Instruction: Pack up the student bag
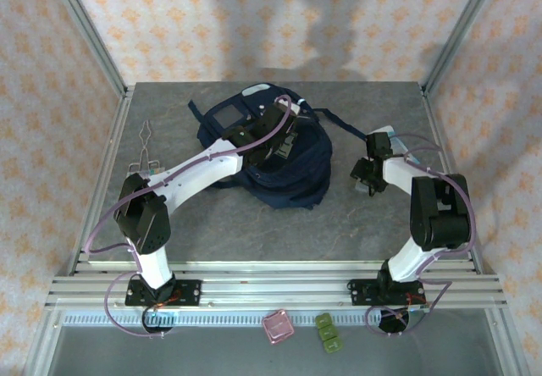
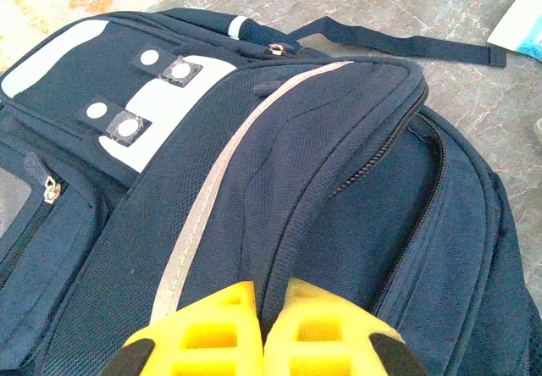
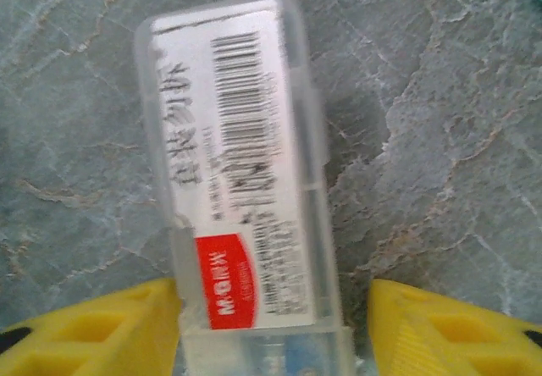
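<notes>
Centre, student bag (image 1: 305, 174); plastic case (image 3: 241, 181) to its right; possibly scissors (image 1: 146, 143) far left.

The student bag (image 1: 309, 163) blocks mid-table; the table (image 1: 339, 223) lies open in front.

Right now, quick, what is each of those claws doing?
Left gripper: shut, pinching fabric of the student bag.
Right gripper: open, straddling a clear plastic case, not yet gripping it.
</notes>
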Robot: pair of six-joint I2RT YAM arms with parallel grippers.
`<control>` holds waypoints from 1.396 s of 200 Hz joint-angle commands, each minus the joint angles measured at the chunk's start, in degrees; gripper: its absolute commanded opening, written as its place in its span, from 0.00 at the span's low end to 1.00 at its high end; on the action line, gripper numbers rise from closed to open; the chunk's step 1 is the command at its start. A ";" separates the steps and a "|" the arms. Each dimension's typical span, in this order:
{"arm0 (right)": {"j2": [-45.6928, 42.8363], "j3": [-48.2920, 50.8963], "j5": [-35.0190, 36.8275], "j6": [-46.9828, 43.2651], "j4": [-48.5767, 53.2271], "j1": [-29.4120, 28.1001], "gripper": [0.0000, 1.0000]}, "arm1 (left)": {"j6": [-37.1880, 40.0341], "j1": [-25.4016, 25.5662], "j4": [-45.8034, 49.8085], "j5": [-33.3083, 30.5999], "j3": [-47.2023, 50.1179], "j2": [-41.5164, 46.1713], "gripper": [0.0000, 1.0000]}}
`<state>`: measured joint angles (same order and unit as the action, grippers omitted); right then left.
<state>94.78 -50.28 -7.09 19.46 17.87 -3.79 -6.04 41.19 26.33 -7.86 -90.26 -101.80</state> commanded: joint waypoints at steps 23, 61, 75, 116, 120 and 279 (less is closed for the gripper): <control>2.04 -0.02 -0.62 0.16 0.55 -0.58 0.38 | -1.31 -0.41 -1.72 0.38 -1.06 2.31 0.00; -4.32 1.04 -1.59 0.31 1.59 -0.62 0.27 | -1.25 -0.41 -1.72 0.39 -1.31 2.39 0.00; -7.68 1.23 -2.58 0.25 2.53 -0.62 0.26 | -1.14 -0.41 -1.63 0.15 -1.62 2.39 0.00; -19.63 1.30 -9.97 -0.46 4.85 -1.97 0.25 | -0.73 -0.36 -1.32 -0.13 -3.14 2.48 0.00; -20.54 1.10 -10.89 -0.82 5.12 -2.63 0.25 | -0.72 -0.41 -1.20 -0.22 -3.37 2.43 0.00; -8.21 -10.73 -32.10 9.68 -10.14 -20.63 0.27 | -2.53 -0.41 -1.67 0.55 -5.60 3.23 0.00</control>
<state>82.50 -55.86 -38.92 24.69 12.95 -24.34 -6.66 40.82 26.98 -7.86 -91.90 -101.80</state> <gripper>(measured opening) 0.341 0.048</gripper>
